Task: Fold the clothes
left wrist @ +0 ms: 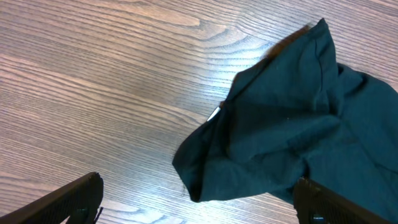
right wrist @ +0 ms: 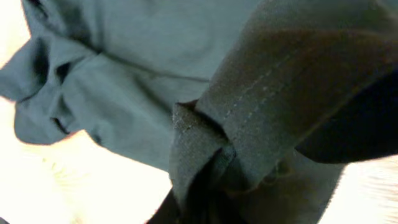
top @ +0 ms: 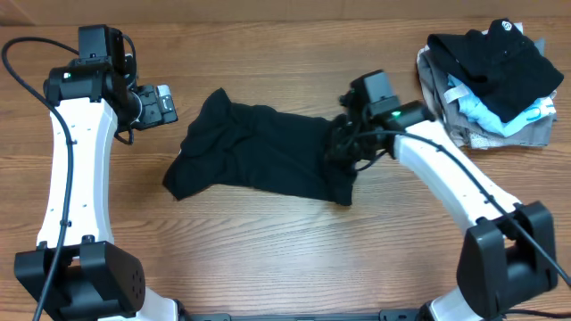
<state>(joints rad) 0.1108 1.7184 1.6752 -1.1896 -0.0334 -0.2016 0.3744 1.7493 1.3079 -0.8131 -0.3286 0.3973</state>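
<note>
While right tool pinches black T-shirt at bunched edge | left tool spread, clear of it

the t-shirt is plain black, the table brown wood-grain, the pile black, light-blue and grey.

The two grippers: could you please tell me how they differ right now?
The left gripper is open and empty, beside the black T-shirt without touching it; the right gripper is sunk into its other end, jaws hidden by bunched fabric. Both sit at the shirt's ends.
</note>
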